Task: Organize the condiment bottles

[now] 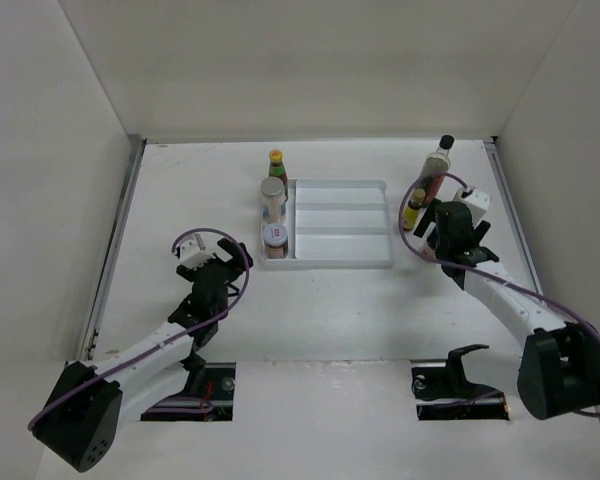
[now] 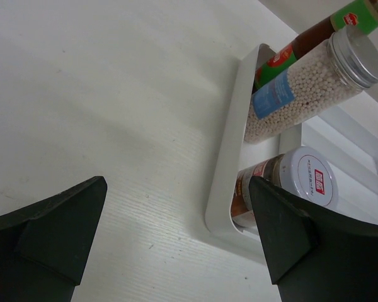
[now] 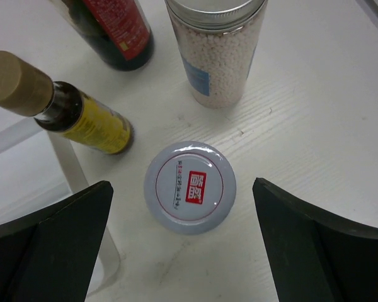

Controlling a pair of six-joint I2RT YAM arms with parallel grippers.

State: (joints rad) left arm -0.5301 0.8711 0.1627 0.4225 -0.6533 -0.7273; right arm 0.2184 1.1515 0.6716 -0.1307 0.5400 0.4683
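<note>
meanwhile, the right hand hangs released, fingers spread either side of a white-lidded spice jar standing on the desk near the white tray. a tan-capped yellow bottle, a jar of pale beads and a dark bottle crowd close. the left hand, also spread wide, hovers by three containers in the tray's left column. a clean pick likely means dropping straight down, centred, clear of the yellow bottle.

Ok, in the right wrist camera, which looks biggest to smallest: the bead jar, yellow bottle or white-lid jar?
1. Bead jar, biggest, though cut off at the edge.
2. Yellow bottle and white-lid jar look alike; only the jar's lid shows, so I can't rank them.
</note>
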